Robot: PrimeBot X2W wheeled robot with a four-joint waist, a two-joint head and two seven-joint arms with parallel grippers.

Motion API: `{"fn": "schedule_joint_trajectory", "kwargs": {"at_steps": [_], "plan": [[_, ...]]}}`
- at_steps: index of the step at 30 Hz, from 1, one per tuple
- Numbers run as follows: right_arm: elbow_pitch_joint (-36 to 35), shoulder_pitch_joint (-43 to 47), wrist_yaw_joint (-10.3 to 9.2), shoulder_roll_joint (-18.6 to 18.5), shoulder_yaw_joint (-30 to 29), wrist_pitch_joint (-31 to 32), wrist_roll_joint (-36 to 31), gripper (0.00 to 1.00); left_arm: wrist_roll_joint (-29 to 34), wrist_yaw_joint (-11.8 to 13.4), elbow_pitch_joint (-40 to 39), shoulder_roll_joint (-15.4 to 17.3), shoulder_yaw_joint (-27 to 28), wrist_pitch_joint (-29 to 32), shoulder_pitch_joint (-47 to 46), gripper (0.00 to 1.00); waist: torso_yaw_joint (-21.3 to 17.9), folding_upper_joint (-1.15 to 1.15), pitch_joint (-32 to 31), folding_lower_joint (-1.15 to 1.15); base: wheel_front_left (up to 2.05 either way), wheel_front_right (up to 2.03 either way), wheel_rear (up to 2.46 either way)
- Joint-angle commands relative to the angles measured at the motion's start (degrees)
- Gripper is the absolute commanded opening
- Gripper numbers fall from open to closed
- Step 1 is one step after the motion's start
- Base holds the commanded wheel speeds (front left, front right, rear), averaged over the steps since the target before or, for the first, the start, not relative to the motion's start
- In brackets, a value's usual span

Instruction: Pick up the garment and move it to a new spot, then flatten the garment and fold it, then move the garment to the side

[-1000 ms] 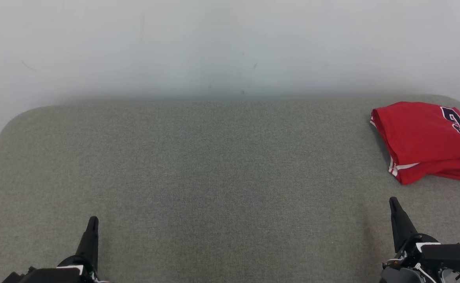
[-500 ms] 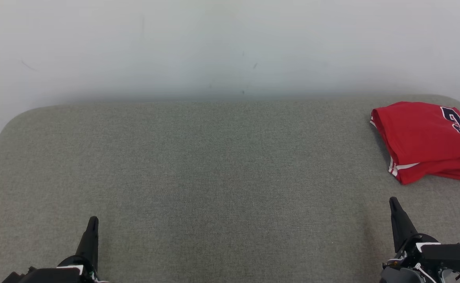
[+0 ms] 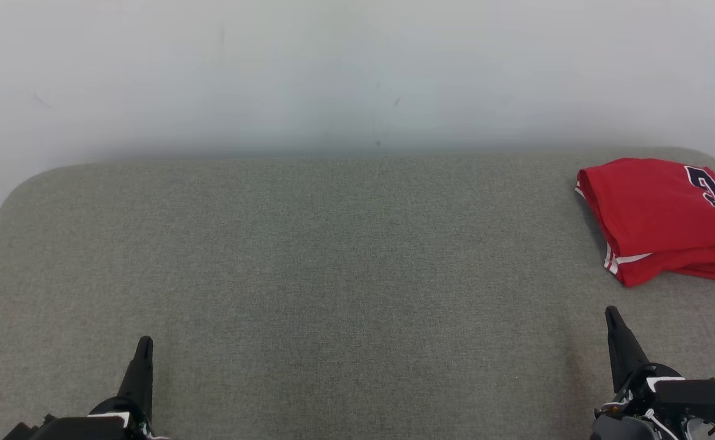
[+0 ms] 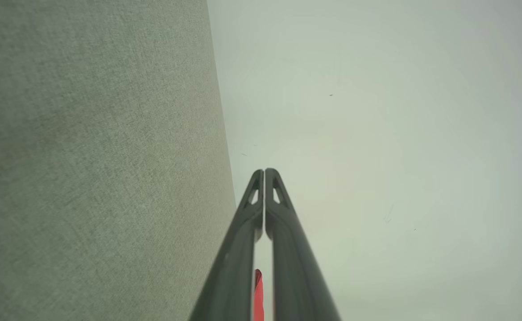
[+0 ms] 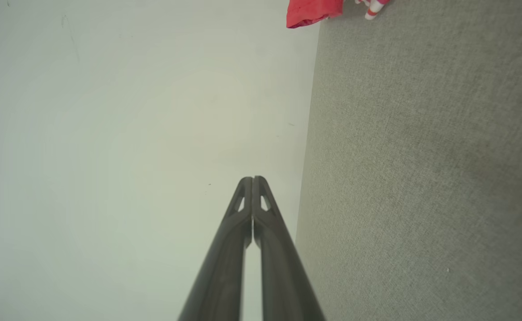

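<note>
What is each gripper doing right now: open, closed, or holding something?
Left gripper: closed, fingers together, holding nothing.
Right gripper: closed, fingers together, holding nothing; the red garment lies apart from it.

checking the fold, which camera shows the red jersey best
The head view: the red jersey lies folded and almost whole at far right, number showing. The right wrist view catches a corner at its top edge; the left wrist view, a thin red sliver at its bottom.

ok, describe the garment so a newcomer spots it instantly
Start at the grey fabric-covered table against the pale wall. The garment lies folded at its far right corner. It is bright red, with white edge stripes and dark printed lettering.
</note>
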Motion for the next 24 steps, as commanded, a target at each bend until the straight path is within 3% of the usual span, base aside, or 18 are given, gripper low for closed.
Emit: {"fn": "schedule_joint_trajectory", "kwargs": {"at_steps": [1,24], "plan": [[-0.1,-0.3,0.06,0.0,-0.1,0.1,0.1,0.00,-0.2,-0.2,-0.2,-0.1,0.2,0.0,-0.5,0.00,0.0,0.00,0.0,0.00,0.00,0.00,0.00],[-0.1,-0.3,0.06,0.0,-0.1,0.1,0.1,0.00,-0.3,-0.2,-0.2,-0.1,0.1,0.0,-0.5,0.00,0.0,0.00,0.0,0.00,0.00,0.00,0.00]]}}
